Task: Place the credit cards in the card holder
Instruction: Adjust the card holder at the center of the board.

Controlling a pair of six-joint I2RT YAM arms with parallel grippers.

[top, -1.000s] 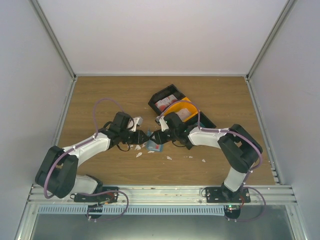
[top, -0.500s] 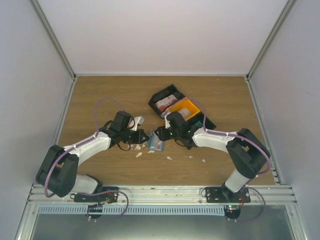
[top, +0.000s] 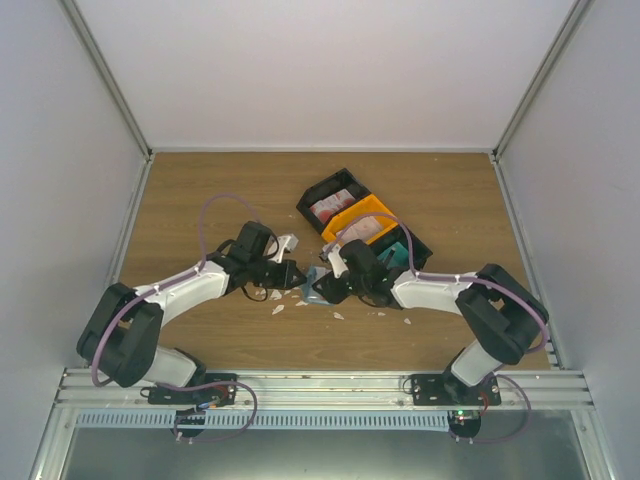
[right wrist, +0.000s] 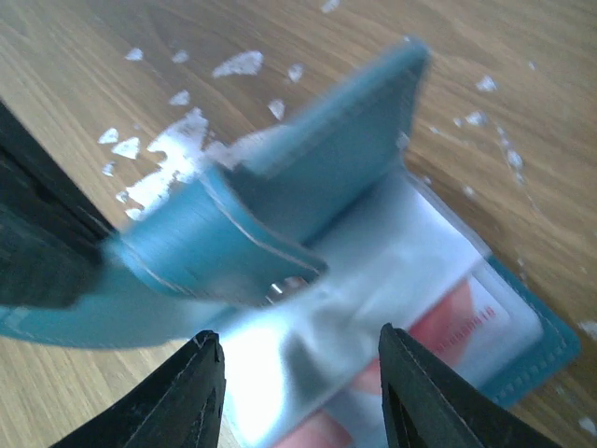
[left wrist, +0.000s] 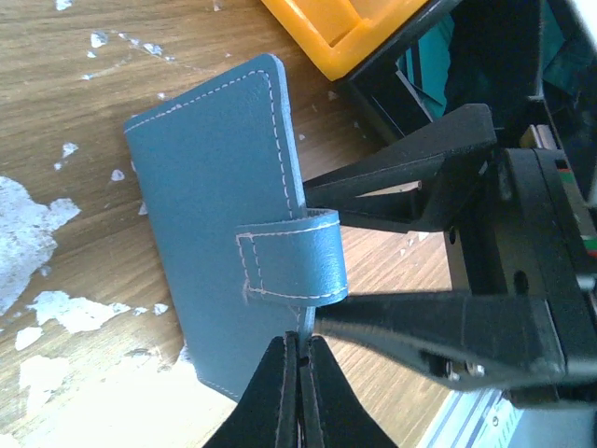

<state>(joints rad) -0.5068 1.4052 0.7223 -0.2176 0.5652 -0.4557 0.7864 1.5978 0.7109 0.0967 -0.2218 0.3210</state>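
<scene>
Left claw [left wrist: 298, 343] pinches the card holder [left wrist: 210, 205] by its edge; right claw [right wrist: 298, 338], spread, straddles its strap [left wrist: 294, 257].

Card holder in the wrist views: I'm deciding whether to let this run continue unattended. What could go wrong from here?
1. The left gripper pinches only a thin edge of the card holder, so the cover may slip free and fall shut.
2. The strap sits right at the fingertips of the open right gripper and could snag on them.
3. The clear sleeve lies flat, so a card might jam.
</scene>
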